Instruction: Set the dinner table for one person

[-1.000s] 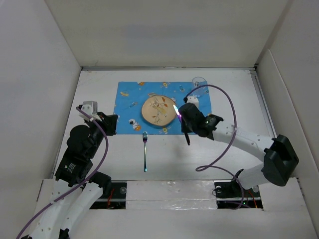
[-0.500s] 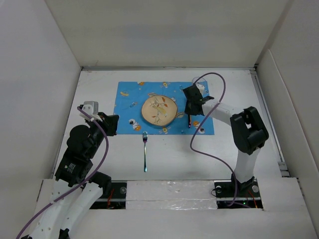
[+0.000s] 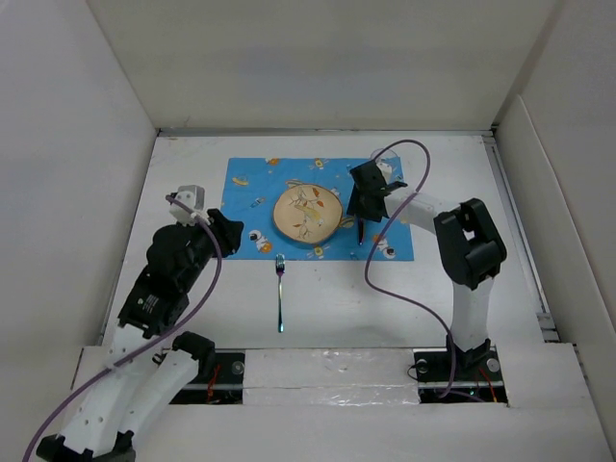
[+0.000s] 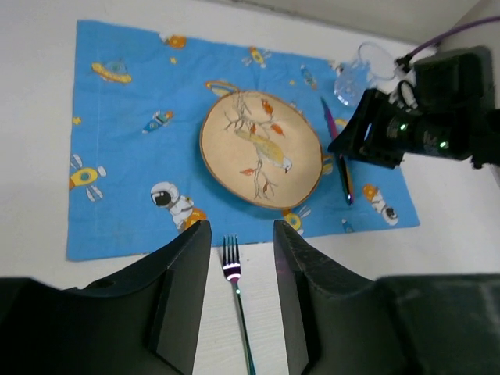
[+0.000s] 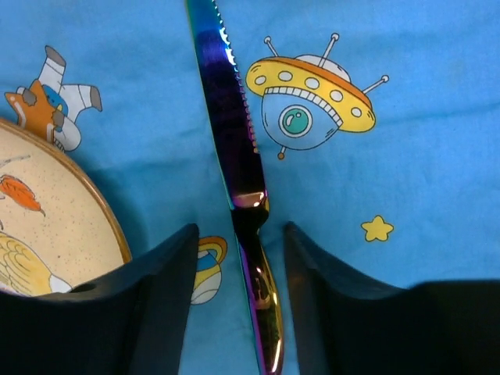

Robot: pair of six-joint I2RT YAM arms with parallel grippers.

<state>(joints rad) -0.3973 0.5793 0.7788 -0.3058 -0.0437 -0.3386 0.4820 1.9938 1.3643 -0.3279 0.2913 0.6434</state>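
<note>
On the white dinner table [image 3: 443,289] lies a blue space-print placemat [image 3: 252,192] with a round bird-painted plate [image 3: 307,214] on it. An iridescent knife [image 5: 234,133] rests flat on the placemat just right of the plate. My right gripper [image 5: 238,230] stands open astride its handle, fingers clear of it on both sides. An iridescent fork [image 4: 234,289] lies on the bare table below the placemat, tines toward the plate. My left gripper [image 4: 241,234] hovers open high over the table, holding nothing. From above, the left gripper [image 3: 229,234] sits left of the fork [image 3: 280,289].
A clear glass [image 4: 367,66] stands at the placemat's far right corner, right behind my right gripper [image 3: 362,204]. White walls enclose the table on three sides. A purple cable loops over the table right of the placemat [image 3: 404,289].
My right gripper carried the knife down onto the placemat right of the plate and opened, letting it go. My left gripper opened and moved forward toward the fork.
</note>
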